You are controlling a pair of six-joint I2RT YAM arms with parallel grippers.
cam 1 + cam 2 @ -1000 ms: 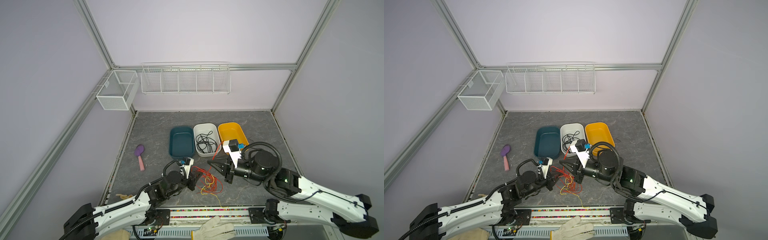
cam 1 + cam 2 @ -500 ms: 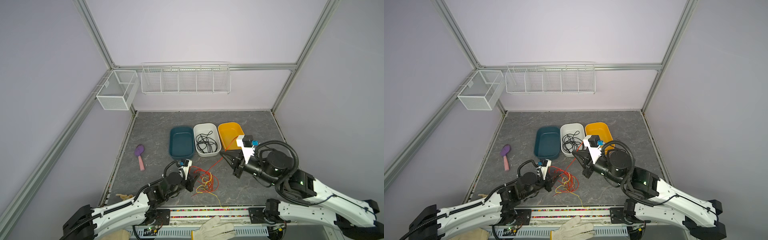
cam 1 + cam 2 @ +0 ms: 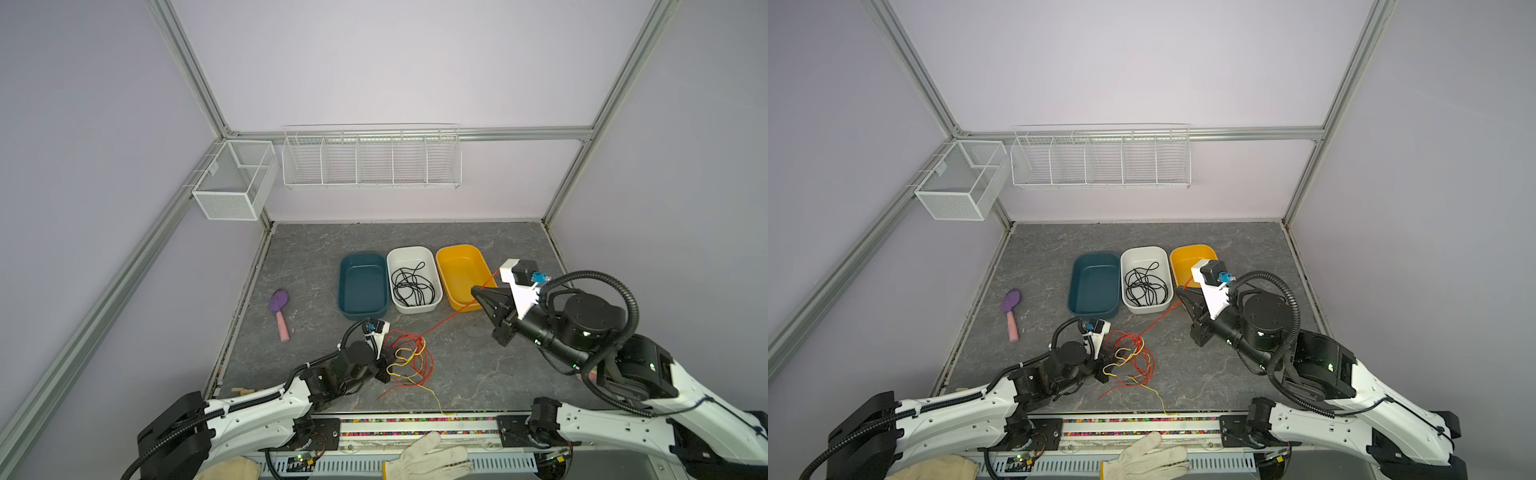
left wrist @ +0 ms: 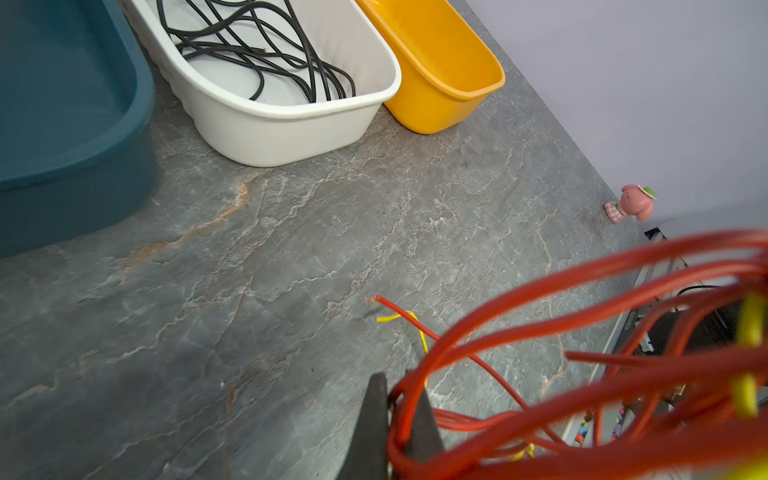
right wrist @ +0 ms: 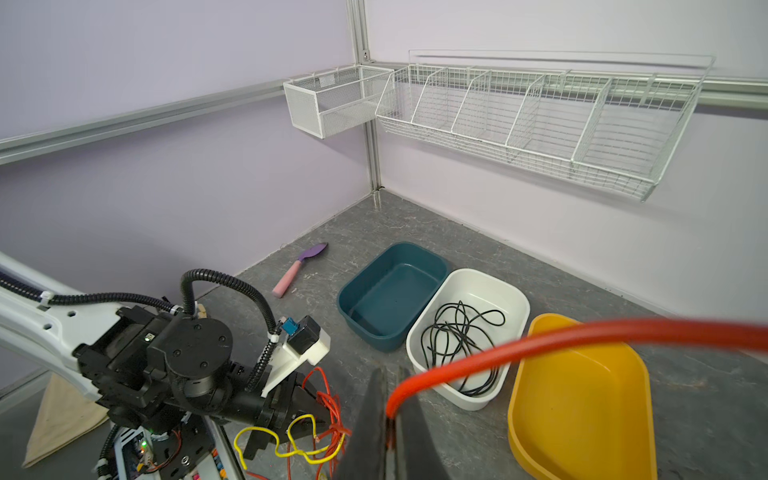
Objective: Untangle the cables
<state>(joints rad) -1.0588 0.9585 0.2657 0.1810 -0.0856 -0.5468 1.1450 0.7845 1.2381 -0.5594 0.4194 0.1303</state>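
At the table's (image 3: 478, 365) 6 o'clock edge lie the tangled red and yellow cables (image 3: 409, 357), with the left end effector (image 4: 397, 399) clamped on red loops. One red cable (image 3: 449, 318) runs straight toward 1 o'clock into the right end effector (image 5: 388, 415), which is pinched on it. Beyond is the white bin (image 3: 417, 308) holding a black cable (image 3: 411, 286). The teal bin (image 3: 361, 313) is at its 9 o'clock and the yellow bin (image 3: 459, 270) at its 3.

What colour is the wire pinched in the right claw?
Red; the wire shows best in the right wrist view.

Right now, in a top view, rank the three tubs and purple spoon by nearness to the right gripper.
1. Yellow tub: beside the right gripper.
2. White tub: mid-row.
3. Teal tub: row's left end.
4. Purple spoon: far left.
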